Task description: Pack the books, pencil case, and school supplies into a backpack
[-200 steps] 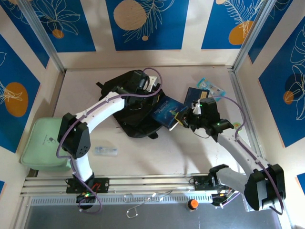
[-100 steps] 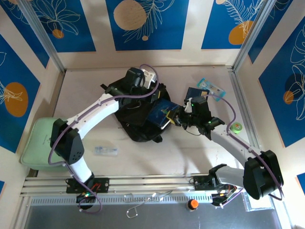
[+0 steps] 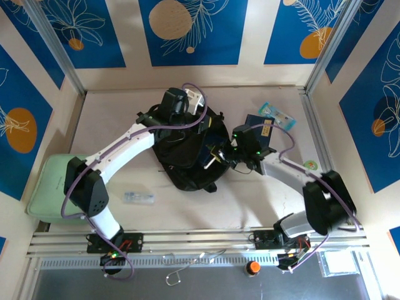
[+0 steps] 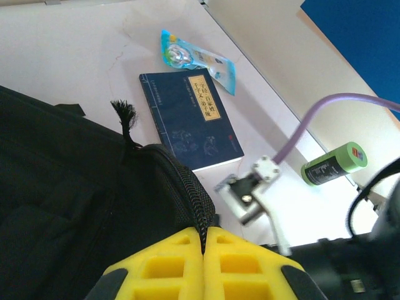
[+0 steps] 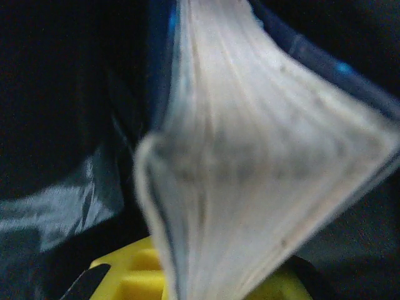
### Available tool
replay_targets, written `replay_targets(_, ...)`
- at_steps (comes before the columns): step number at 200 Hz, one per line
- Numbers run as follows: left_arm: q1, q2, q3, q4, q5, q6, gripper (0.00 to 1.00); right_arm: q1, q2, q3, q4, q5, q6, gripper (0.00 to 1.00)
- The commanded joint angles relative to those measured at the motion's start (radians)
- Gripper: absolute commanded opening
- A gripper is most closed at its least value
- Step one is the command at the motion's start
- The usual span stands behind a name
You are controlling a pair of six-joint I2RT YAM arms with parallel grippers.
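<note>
The left gripper (image 4: 204, 240) was pinched shut on the zipper edge of the soft black backpack (image 4: 69, 187). The right gripper (image 3: 222, 152) was clamped narrowly on a navy paperback (image 5: 250, 162). It looked light and floppy, with pages fanning beyond the jaws, inside the backpack's mouth. A grip nearer the spine would likely steady it.

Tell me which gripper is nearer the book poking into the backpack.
Right. The right gripper is shut on the book; the left gripper pinches the zipper rim of the backpack beside it.
</note>
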Motion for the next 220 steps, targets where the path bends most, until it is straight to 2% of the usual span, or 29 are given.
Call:
replay_targets(1, 0.001, 0.004, 0.017, 0.076, 0.026, -0.023, 0.00, 0.020, 0.087, 0.086, 0.023, 0.110, 0.076, 0.04)
replay_targets(25, 0.000, 0.013, 0.015, 0.072, 0.024, -0.029, 0.00, 0.024, 0.193, 0.141, 0.084, 0.118, 0.121, 0.07)
replay_targets(41, 0.004, 0.016, 0.014, 0.071, 0.019, -0.029, 0.00, 0.013, 0.269, 0.155, 0.194, 0.056, 0.132, 0.08)
replay_targets(57, 0.009, 0.019, 0.011, 0.080, 0.015, -0.040, 0.00, 0.014, 0.315, 0.171, 0.209, 0.020, 0.130, 0.13)
replay_targets(113, 0.018, 0.025, 0.002, 0.107, 0.048, -0.047, 0.00, 0.015, 0.269, 0.121, 0.173, 0.009, 0.070, 0.44)
replay_targets(185, 0.026, 0.022, -0.014, 0.115, 0.051, -0.044, 0.00, 0.047, 0.251, 0.087, 0.113, 0.037, 0.073, 0.43)
replay_targets(220, 0.030, 0.019, -0.014, 0.107, 0.053, -0.041, 0.00, 0.057, 0.311, 0.129, 0.119, 0.011, 0.080, 0.34)
